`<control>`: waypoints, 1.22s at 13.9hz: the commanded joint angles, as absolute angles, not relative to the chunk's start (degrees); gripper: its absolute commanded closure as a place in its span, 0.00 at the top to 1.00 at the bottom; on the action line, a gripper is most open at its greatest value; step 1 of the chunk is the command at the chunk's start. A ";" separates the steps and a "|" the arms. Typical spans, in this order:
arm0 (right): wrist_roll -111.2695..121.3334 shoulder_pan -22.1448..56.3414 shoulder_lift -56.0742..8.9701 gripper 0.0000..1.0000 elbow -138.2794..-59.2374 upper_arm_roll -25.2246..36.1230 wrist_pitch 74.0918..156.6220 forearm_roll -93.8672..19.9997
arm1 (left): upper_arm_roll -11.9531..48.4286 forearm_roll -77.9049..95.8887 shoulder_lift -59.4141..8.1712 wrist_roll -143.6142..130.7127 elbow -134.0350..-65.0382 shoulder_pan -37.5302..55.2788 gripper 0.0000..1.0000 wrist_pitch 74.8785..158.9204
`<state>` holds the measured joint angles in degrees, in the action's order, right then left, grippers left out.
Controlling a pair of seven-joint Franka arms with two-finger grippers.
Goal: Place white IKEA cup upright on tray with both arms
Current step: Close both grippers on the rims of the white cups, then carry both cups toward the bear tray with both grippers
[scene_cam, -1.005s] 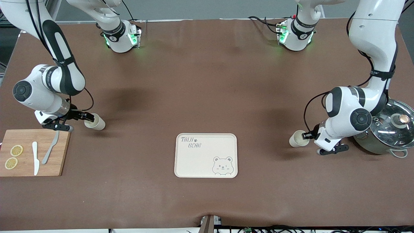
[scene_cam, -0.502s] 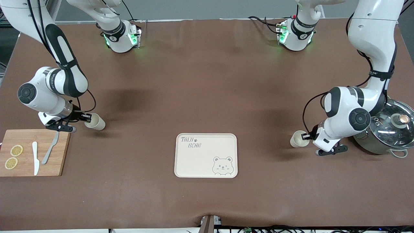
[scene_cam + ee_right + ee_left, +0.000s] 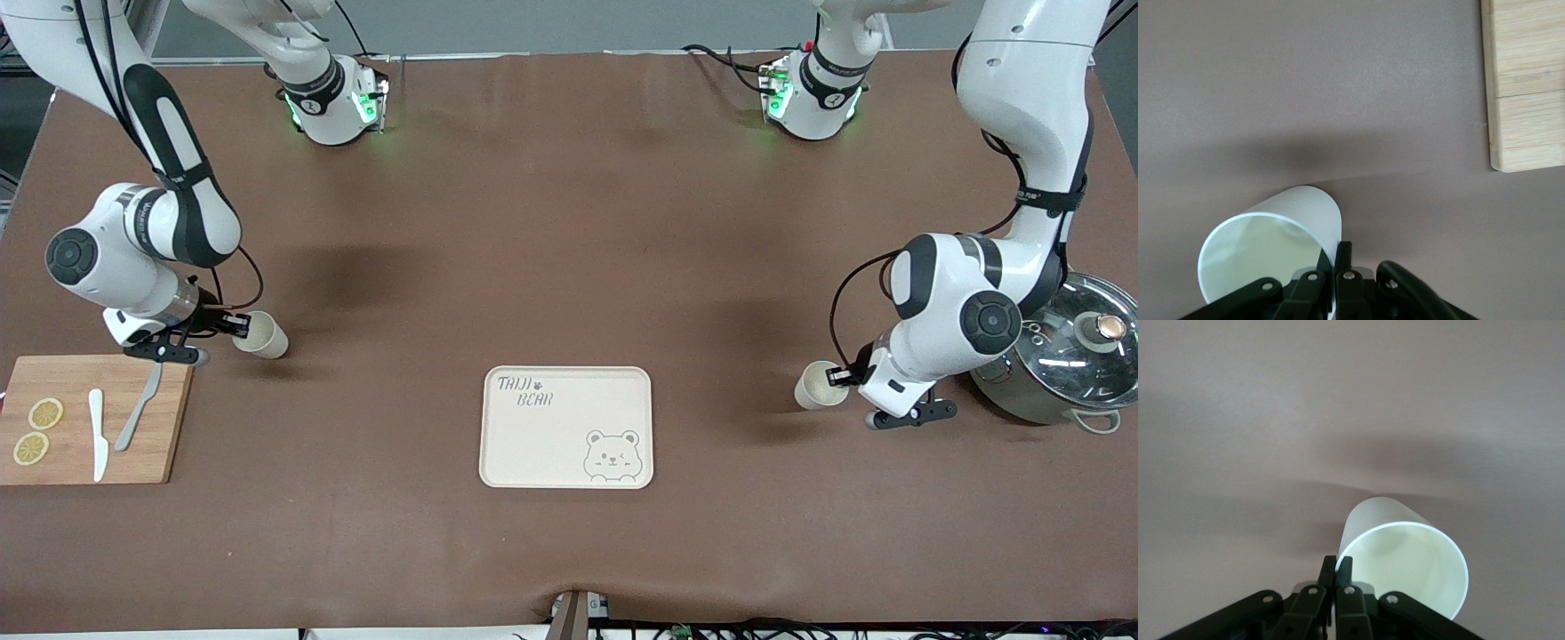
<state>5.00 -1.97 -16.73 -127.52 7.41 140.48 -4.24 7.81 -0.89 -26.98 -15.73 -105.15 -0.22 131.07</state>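
Two white cups stand upright on the brown table. My left gripper [image 3: 840, 377] is shut on the rim of one cup [image 3: 816, 386], beside the pot; the left wrist view shows its fingers pinching the rim of the cup [image 3: 1405, 560]. My right gripper [image 3: 233, 326] is shut on the rim of the other cup [image 3: 264, 336], just beside the cutting board; the right wrist view shows that cup [image 3: 1265, 243] pinched too. The cream tray [image 3: 566, 428] with the bear drawing lies between them, nearer the front camera, with nothing on it.
A wooden cutting board [image 3: 89, 422] with lemon slices, a white knife and a grey knife lies at the right arm's end; its corner shows in the right wrist view [image 3: 1525, 87]. A steel pot with glass lid [image 3: 1071, 360] stands at the left arm's end.
Both arms shifted slightly; the right arm's wrist sank a little. The left gripper and its cup moved barely, away from the pot.
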 commanded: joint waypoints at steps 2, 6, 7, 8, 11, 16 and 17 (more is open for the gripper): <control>4.39 -2.46 -15.73 0.00 -123.67 7.03 133.44 -4.04 | 10.98 0.35 -25.40 -17.13 -103.28 -0.18 0.00 130.52; 2.21 -2.29 -15.56 0.00 -118.58 7.03 124.92 -4.57 | 12.57 0.44 -26.19 -25.29 -99.59 2.80 0.00 130.43; 1.76 -2.37 -15.64 0.00 -116.65 7.03 122.02 -4.57 | 12.57 0.44 -27.15 -27.75 -97.93 4.12 0.00 129.99; 1.76 -2.29 -15.64 0.00 -114.63 7.03 119.30 -4.57 | 12.57 0.44 -28.29 -31.08 -95.74 5.87 0.00 129.29; 0.97 -2.20 -16.00 0.00 -107.42 6.16 110.50 -4.48 | 12.48 0.35 -32.33 -40.41 -89.58 10.45 0.00 128.94; -9.03 -1.50 -16.35 0.00 -101.26 2.38 105.21 -4.39 | 12.48 0.26 -38.84 -52.79 -81.84 15.20 0.00 128.94; -12.01 -1.23 -16.43 0.00 -100.47 1.24 104.86 -4.39 | 12.48 0.26 -39.72 -54.39 -81.39 15.81 0.00 129.02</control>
<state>-7.46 -1.55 -16.25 -102.58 3.00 106.43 -4.28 12.73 -0.88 -36.64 -51.25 -85.60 14.69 130.37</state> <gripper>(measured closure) 0.969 0.969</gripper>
